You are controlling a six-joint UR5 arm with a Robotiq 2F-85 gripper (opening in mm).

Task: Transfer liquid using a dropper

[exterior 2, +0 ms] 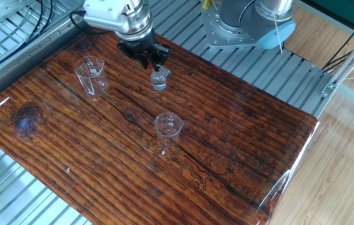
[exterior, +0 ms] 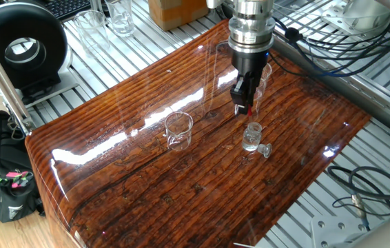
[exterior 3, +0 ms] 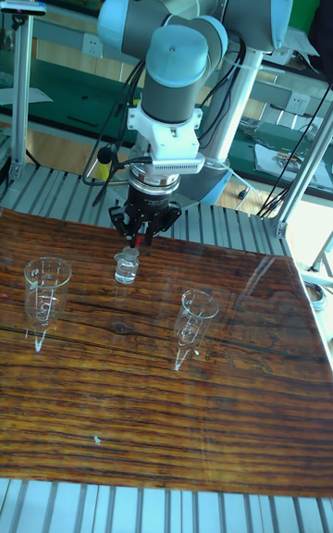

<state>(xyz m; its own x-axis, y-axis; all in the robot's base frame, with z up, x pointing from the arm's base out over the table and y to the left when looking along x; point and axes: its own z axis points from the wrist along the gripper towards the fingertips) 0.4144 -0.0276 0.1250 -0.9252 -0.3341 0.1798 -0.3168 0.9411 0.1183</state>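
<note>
Tool pinching the red bulb of the dropper, poised upper centre of the frame just above the small open bottle on the wooden worktop. Stopper lying just beside the bottle. Clear liquid visible in the bottle. Two glass beakers standing well apart.
</note>
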